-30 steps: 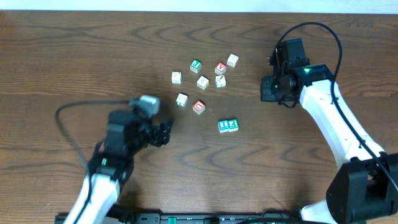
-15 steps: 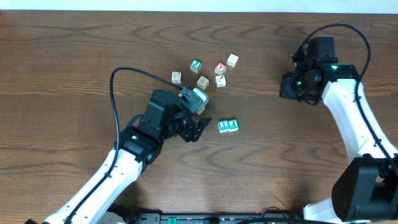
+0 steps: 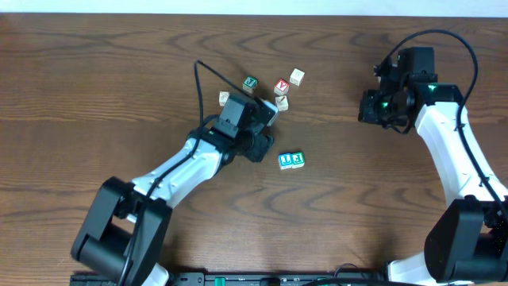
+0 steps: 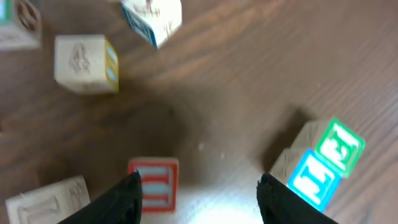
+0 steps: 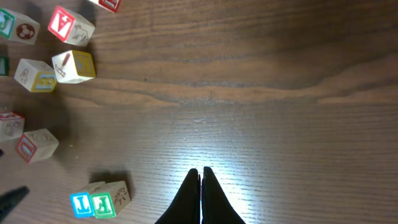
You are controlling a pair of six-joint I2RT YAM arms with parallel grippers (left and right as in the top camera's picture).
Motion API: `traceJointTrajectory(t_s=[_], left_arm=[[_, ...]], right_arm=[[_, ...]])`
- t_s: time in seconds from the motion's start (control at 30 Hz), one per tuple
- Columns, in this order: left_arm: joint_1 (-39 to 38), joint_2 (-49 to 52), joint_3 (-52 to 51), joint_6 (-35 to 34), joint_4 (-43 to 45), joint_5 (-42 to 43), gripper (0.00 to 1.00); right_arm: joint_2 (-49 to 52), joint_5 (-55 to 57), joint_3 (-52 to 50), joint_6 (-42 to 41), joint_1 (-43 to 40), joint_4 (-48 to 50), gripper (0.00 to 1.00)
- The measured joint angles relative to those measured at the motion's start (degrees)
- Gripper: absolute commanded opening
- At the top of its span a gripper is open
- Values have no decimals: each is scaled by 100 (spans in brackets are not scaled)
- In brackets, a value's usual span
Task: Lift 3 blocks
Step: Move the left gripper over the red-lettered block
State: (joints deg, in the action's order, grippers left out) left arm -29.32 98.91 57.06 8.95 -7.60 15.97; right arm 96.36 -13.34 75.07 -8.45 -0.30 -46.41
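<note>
The worktop [image 3: 95, 79] is dark brown wood with a long wavy grain. On it lie small square-edged wooden cubes with bare pale sides and painted letter faces.

The left gripper [image 4: 199, 180] hangs over the middle of the cluster with its two dark fingers [image 4: 127, 196] standing well apart, clamped on nothing. The red block [image 4: 154, 185] lies on the worktop between them at the lower left of the left wrist view, hard against the left-of-frame finger. Whether finger and block touch cannot be told. The mark on its red face is blurred into white lines. The blue block [image 4: 313, 182] and the teal-green block [image 4: 339, 144] sit side by side, touching, at the lower right of that view, just outside the other finger. Pale cubes [image 4: 84, 62] lie above, toward the upper left, one cut off by the top edge and another by the left edge.

In the overhead view the left arm and its gripper cover the red block entirely, and only the blue and teal-green pair shows, just to the lower right of the gripper.

The right gripper [image 5: 200, 174] is closed, its fingers pressed together on nothing, over bare worktop at the right of the overhead frame, well apart from all three blocks. Its wrist view shows the pair at the lower left and a red cube with a V mark [image 5: 69, 25] at the upper left.
</note>
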Motion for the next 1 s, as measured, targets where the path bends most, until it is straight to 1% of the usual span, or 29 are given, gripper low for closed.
traceJointTrajectory(t_s=[0.1,0.17,0.2,0.47,0.53,0.6,0.77,1.0], left_arm=[[-4,26,142,9,35,-181,55],[-4,26,177,13,44,-332,60],[-4,26,179,35,37,-393,61],[-4,26,179,247,-94,-872,61],[-4,26,179,310,-120,-918,59],[-4,26,179,337,-114,-966,56],[2,151,179,380,-52,-1034,53],[2,560,179,396,13,-1036,53]], right_arm=[[0,-7,-184,2,0,221,1],[0,-15,-352,2,0,354,2],[0,-17,-435,2,0,415,2],[0,-20,-1071,2,52,876,5],[0,-20,-1158,2,68,927,5],[0,-17,-1189,2,68,942,5],[0,-17,-1193,2,70,973,6],[0,-17,-1193,2,70,1010,6]])
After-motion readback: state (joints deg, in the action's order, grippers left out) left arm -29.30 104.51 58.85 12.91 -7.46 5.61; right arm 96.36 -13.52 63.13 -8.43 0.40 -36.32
